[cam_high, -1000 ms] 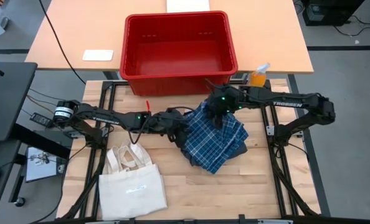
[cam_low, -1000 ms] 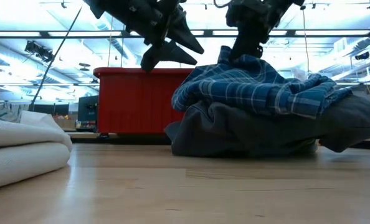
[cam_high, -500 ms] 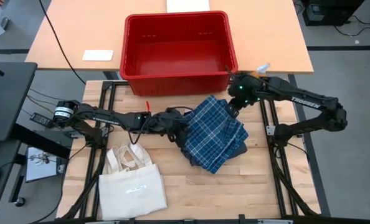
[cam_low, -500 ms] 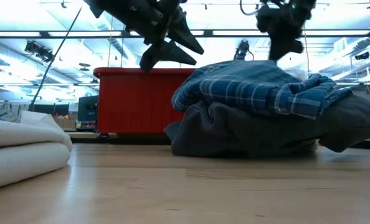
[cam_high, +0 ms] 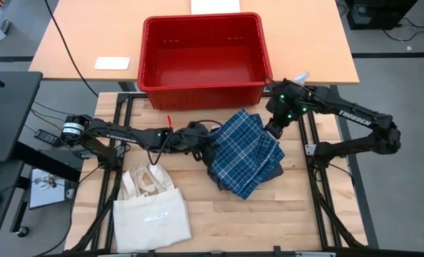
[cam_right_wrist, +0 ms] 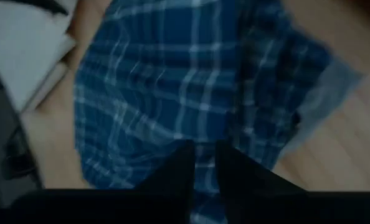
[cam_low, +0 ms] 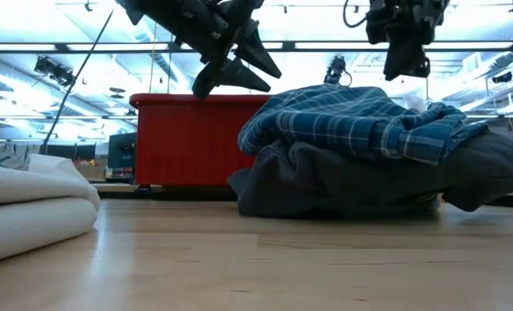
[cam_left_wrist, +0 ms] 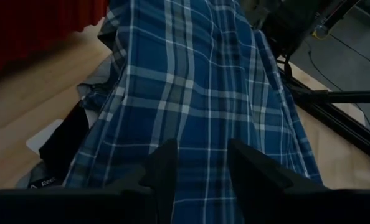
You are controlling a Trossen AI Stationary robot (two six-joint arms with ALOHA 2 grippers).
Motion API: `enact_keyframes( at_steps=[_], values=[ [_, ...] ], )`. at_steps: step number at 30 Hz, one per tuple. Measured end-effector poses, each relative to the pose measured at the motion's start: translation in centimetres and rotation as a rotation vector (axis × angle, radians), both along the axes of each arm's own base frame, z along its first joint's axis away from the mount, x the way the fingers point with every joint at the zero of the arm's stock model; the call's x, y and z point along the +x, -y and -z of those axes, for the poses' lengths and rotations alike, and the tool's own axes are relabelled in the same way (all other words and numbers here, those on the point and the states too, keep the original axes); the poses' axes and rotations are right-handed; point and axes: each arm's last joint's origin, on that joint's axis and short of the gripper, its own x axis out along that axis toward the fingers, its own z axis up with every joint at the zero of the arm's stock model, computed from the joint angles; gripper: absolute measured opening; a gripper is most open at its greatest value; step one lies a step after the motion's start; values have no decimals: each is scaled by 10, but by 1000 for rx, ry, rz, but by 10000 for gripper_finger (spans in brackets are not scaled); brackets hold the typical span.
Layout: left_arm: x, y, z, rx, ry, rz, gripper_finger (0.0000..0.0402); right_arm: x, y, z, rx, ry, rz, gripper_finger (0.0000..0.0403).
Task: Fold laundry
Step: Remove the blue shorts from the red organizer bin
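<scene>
The laundry lies in one heap on the wooden table. A blue-and-white plaid piece [cam_high: 246, 151] is spread over charcoal garments [cam_low: 343, 181], and a light grey edge [cam_right_wrist: 322, 93] sticks out beneath it. My left gripper [cam_high: 208, 143] hovers open and empty above the heap's left side, with the plaid [cam_left_wrist: 191, 81] below its fingers. My right gripper [cam_high: 273, 130] hangs above the heap's far right corner, clear of the cloth [cam_low: 406, 67]. Its fingers are a narrow gap apart and hold nothing.
A red bin [cam_high: 203, 61] stands just beyond the table's far edge. An orange bottle [cam_high: 296, 87] is at the bin's right. A cream tote bag [cam_high: 151, 210] lies at the near left. Bare wood shows in front of the heap [cam_low: 265, 259].
My right gripper has let go of the plaid's top. It has risen and gone toward the table's right and far edges. The peak of plaid it had drawn up has sunk back onto the heap. The rest of the heap has stayed where it was.
</scene>
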Motion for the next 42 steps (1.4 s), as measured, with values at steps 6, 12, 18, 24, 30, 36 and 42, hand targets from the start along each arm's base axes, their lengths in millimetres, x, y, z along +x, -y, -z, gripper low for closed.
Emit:
enact_keyframes(
  at_steps=[6, 12, 18, 24, 30, 36, 42],
  values=[
    [0, 0, 0, 4, 0, -7, 144, -4, -9, 25, 43, -53, -68, 130],
    [0, -1, 0, 3, 4, -32, 144, -3, -15, 42, -39, -25, -83, 193],
    [0, 0, 0, -3, 6, -33, 144, -15, -15, 38, -161, 129, -44, 221],
    [0, 2, 0, -39, 17, -42, 144, -23, -8, 36, -160, 411, 25, 222],
    [0, 2, 0, -39, 16, -41, 144, -15, -4, 76, 56, 440, 12, 221],
    [0, 2, 0, -40, 16, -41, 144, -22, -13, 85, 262, 412, -56, 209],
    [0, 2, 0, -44, 15, -30, 144, -43, -20, 80, 156, 149, 9, 187]
  ],
)
